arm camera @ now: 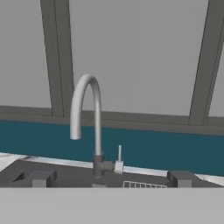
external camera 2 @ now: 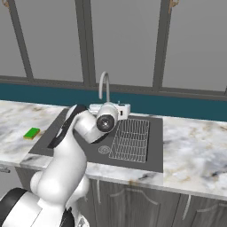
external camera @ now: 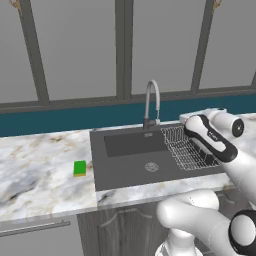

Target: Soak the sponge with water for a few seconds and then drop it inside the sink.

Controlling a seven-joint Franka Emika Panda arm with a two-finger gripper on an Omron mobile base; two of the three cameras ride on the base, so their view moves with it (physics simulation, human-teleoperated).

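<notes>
Marble-patterned counter (external camera: 40,170) runs under a row of tall grey window panes, with a teal band along the wall behind it. From the left base view, the sponge (external camera: 79,168) lies flat on that counter, green side up, just beside the left rim of the sink (external camera: 125,172) and apart from it. The sink is a dark grey basin with a round drain (external camera: 151,167) near its middle and a wire rack (external camera: 187,147) filling its right part. The faucet (external camera: 151,102) arches up from the back rim, spout turned toward the basin. The arm (external camera: 212,137) reaches in from the lower right, its wrist hanging over the rack side.

Over to the right base view: the sponge (external camera 2: 32,133) sits at far left on the counter, outside the basin. The sink (external camera 2: 155,142) shows its rack (external camera 2: 131,138) and drain (external camera 2: 104,150), and the faucet (external camera 2: 104,86) rises behind the robot's wrist, which is held above the basin's back edge.

Now the hand view: the claw (arm camera: 109,179) looks straight at the faucet (arm camera: 87,118), with a small upright handle (arm camera: 119,159) just beside its base. Two dark fingertips (arm camera: 41,178) stand far apart at the bottom, jaws wide, nothing between them. A strip of rack (arm camera: 144,185) peeks in low down.
</notes>
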